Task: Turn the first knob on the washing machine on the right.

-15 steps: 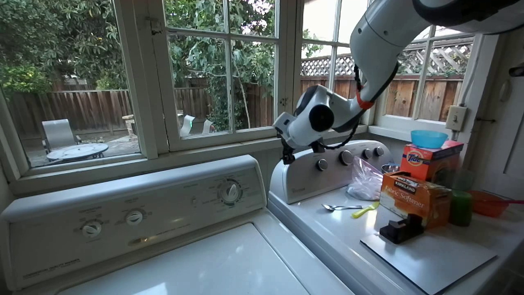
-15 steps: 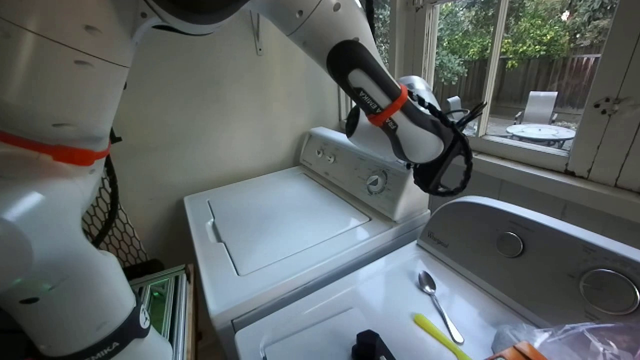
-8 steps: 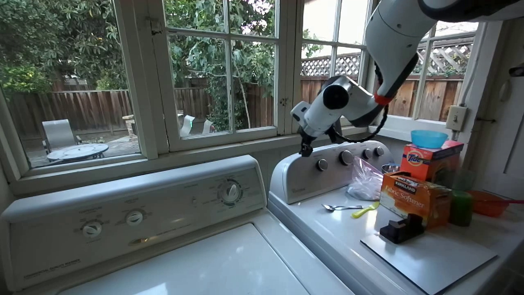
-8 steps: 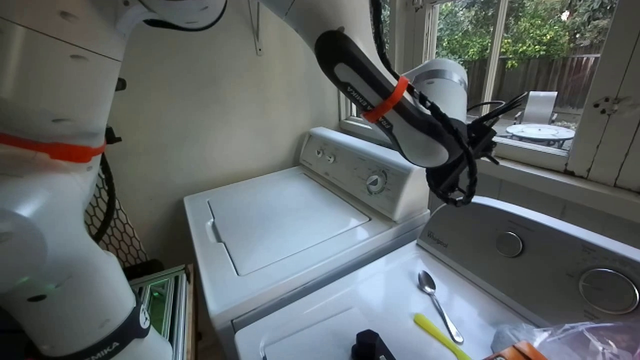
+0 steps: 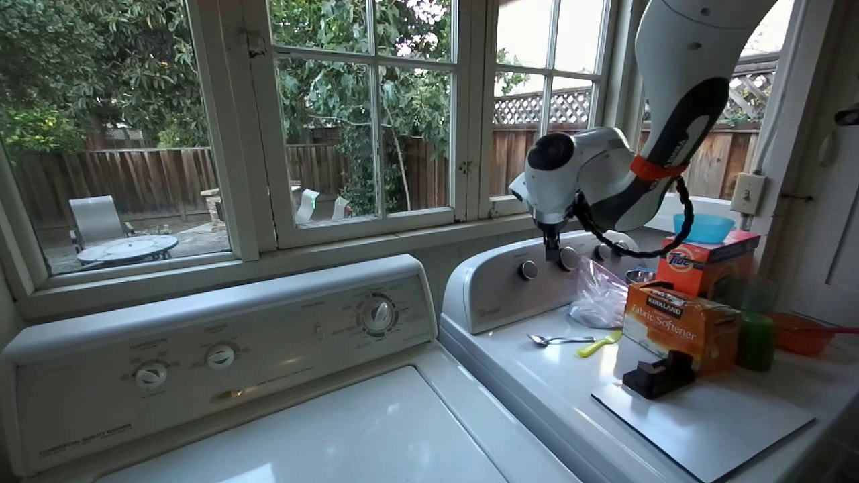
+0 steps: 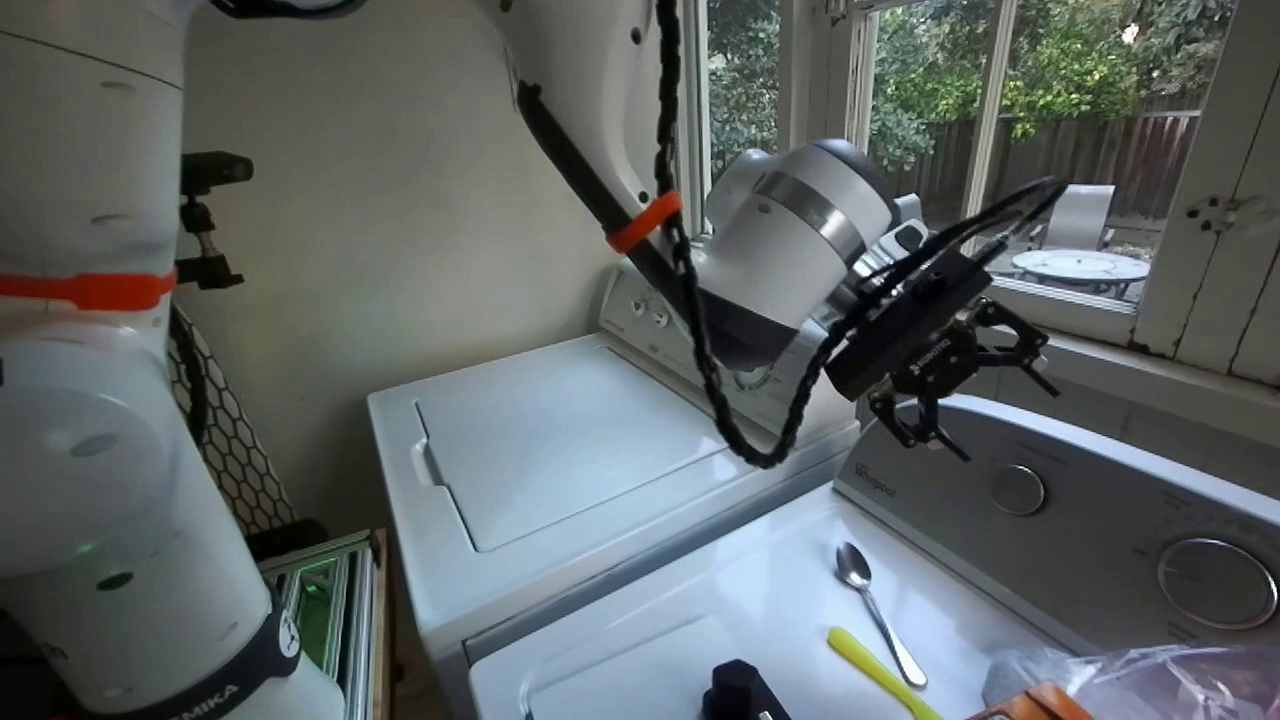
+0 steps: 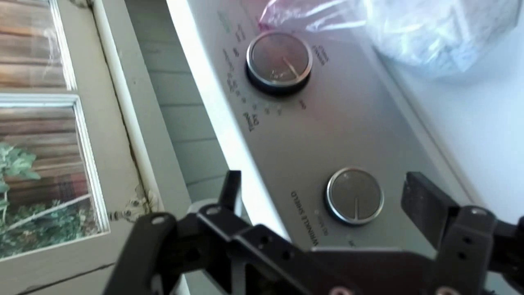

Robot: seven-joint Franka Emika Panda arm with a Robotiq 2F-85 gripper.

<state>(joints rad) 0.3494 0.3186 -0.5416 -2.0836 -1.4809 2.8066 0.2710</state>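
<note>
The washing machine is white with a rounded grey console; it shows in both exterior views. The first knob is round and dark with a silvery rim, at the console end near the Whirlpool label. In the wrist view the first knob appears between the fingers, its pointer line toward the bottom. My gripper is open and empty; it shows in the wrist view and both exterior views. Its fingers point at the console, apart from the knob.
A larger knob and a plastic bag are farther along the console. A spoon, yellow utensil, softener box and black holder are on the machine. Another white washer stands beside it; a window sill runs behind.
The arm has swung along the console, away from the other washer, and the wrist has turned so that the open fingers now show toward the console. The knobs look the same.
</note>
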